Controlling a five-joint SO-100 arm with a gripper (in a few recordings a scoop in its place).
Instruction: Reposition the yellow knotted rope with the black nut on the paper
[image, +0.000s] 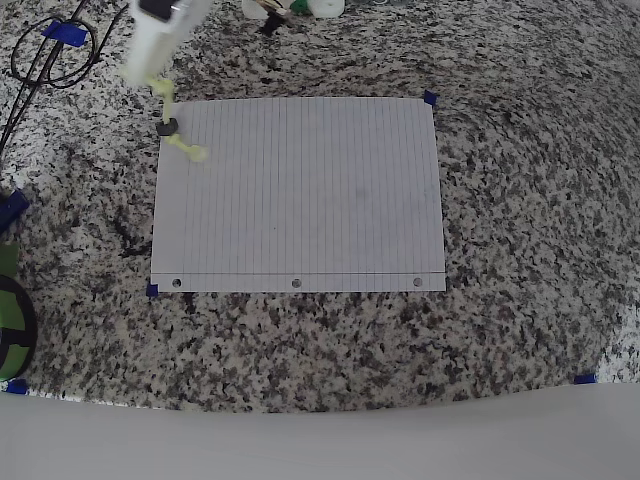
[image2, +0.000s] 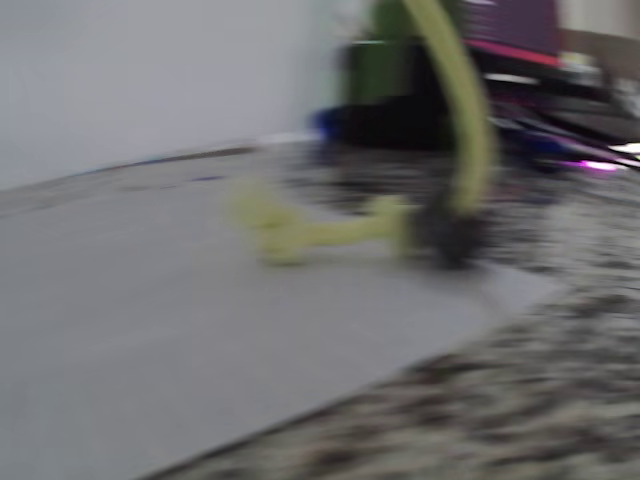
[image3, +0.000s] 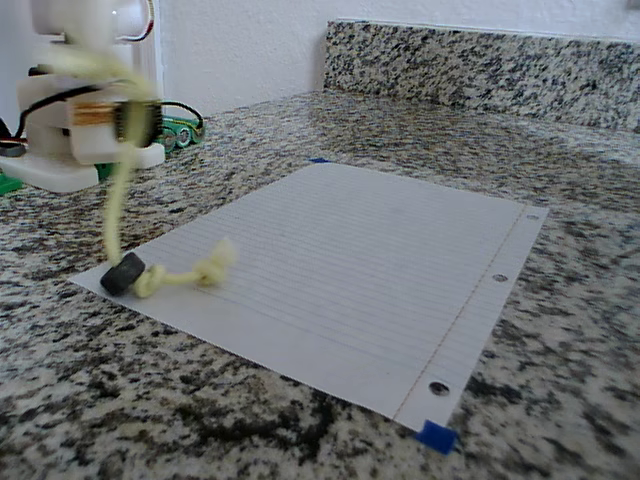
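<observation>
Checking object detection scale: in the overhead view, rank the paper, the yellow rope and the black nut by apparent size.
1. paper
2. yellow rope, thin, partly blurred
3. black nut, smallest

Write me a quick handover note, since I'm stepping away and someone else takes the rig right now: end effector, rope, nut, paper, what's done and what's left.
End effector: blurred in the overhead view, above the paper's top-left corner; the yellow knotted rope hangs from it, so it looks shut on the upper end.
Black nut: resting at that paper corner's edge, threaded on the rope.
Lower knotted end: lying on the paper beside the nut.
Done: rope lifted by one end.
Left: carry rope and nut to a new spot on the sheet and release.
</observation>
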